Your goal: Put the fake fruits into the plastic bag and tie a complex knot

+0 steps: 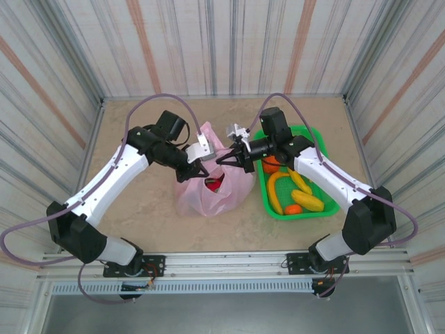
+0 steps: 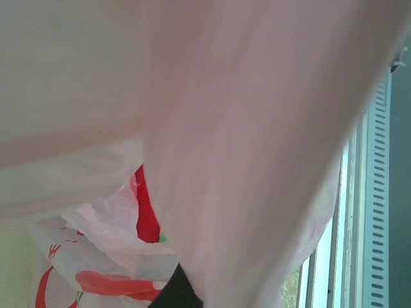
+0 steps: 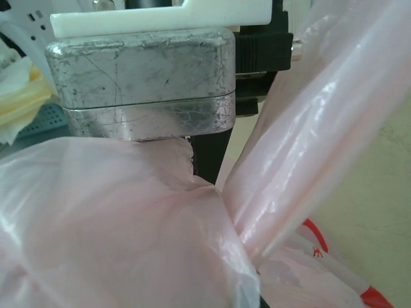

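Pink film of the plastic bag [image 3: 122, 231] sat mid-tabletop, its mouth stretched left to right between the left fingers [image 1: 196, 170] and right fingers [image 1: 228, 158], each pair closed on its rim, while most fake fruits [image 1: 306, 200] lay in the green basket [image 1: 335, 203] toward the right edge, nearer the right arm.

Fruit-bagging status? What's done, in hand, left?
Done: a red toy fruit piece sits inside the translucent pink plastic bag. In hand: the left pincer and right pincer are both shut on the bag's upper edge, apparently holding its mouth. Left: yellow plastic bananas and orange balls lie in the bright green plastic basket; no knot is tied yet.
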You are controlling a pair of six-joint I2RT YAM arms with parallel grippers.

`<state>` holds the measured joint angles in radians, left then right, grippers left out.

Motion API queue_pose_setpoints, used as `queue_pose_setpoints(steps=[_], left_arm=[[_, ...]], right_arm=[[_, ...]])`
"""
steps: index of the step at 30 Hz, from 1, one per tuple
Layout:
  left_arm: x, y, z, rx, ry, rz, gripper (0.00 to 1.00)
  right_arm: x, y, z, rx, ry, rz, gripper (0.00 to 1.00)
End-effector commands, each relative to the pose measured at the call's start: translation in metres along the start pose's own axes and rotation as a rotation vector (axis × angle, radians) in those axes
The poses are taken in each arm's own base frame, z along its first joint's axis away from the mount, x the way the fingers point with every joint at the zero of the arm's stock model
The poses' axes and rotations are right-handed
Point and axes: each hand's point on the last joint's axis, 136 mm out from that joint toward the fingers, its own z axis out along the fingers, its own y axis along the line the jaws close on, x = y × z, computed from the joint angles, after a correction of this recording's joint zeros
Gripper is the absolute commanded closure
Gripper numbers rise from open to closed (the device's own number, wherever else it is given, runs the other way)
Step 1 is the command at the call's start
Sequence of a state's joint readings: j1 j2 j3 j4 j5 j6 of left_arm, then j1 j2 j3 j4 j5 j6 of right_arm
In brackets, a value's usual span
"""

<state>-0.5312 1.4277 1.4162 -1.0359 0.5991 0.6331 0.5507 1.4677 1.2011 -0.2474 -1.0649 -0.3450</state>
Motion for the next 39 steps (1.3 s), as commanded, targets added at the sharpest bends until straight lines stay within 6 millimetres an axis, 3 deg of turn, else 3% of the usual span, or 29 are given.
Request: queue_pose_setpoints(steps=[1,11,17,23,26,31,34,39], left_arm=[[-0.002,0.002,-0.018,-0.046,-0.013,0.005,0.99],[0.004,0.003,-0.03,-0.079,-0.063,-0.026,0.94],[-0.011,-0.002,-0.042,-0.063,-0.164,-0.022,0.77],[-0.035,-0.008,-0.072,-0.048,-0.375,-0.01,0.56],[-0.041,0.006,-0.09,-0.088,-0.488,-0.065,0.48],[-0.037,0.051,-0.112,-0.141,-0.645,-0.232,0.4],[-0.032,0.077,-0.112,-0.172,-0.685,-0.326,0.37],[-0.034,0.1,-0.103,-0.14,-0.724,-0.433,0.35]], right_arm=[[-0.002,-0.001,-0.002,0.035,0.019,-0.021,1.0],[-0.006,-0.01,-0.005,0.114,-0.011,-0.066,1.0],[-0.007,-0.01,-0.004,0.112,-0.014,-0.067,1.0],[-0.005,-0.009,-0.003,0.108,-0.013,-0.065,1.0],[-0.005,-0.008,-0.003,0.105,-0.014,-0.064,1.0],[-0.006,-0.008,-0.002,0.1,-0.018,-0.067,1.0],[-0.006,-0.007,-0.001,0.098,-0.018,-0.067,1.0],[-0.006,-0.006,0.0,0.095,-0.021,-0.066,1.0]])
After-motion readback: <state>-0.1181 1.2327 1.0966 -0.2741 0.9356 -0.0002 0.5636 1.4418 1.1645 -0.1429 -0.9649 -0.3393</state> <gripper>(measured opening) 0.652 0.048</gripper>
